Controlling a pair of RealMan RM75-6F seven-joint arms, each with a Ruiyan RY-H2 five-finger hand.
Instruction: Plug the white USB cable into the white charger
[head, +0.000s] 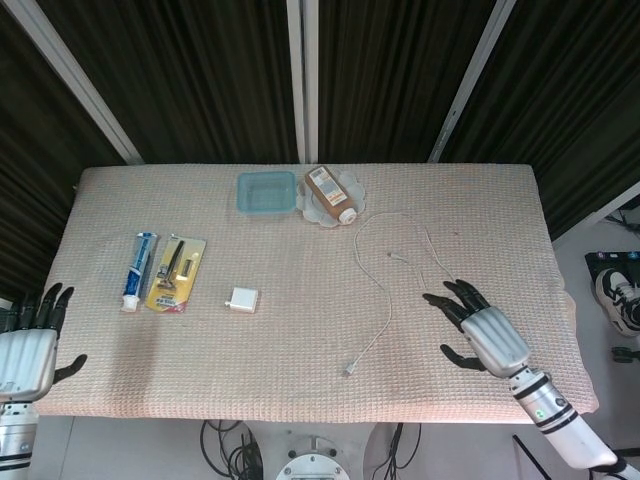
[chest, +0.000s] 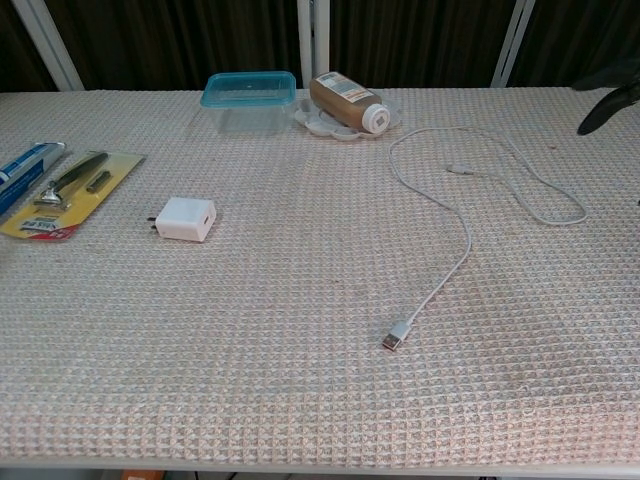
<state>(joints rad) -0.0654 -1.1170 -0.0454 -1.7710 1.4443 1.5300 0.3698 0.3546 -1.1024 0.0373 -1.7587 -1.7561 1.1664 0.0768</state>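
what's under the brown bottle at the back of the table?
The brown bottle lies on its side on a clear scalloped dish, beside the teal container. The dish's middle is covered by the bottle, so anything there is hidden.

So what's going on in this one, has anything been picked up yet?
Nothing is held yet. The white USB cable lies loose on the table, its plug end apart from the white charger. The right hand, open, is over the table just right of the cable. The left hand is open at the table's near left corner.
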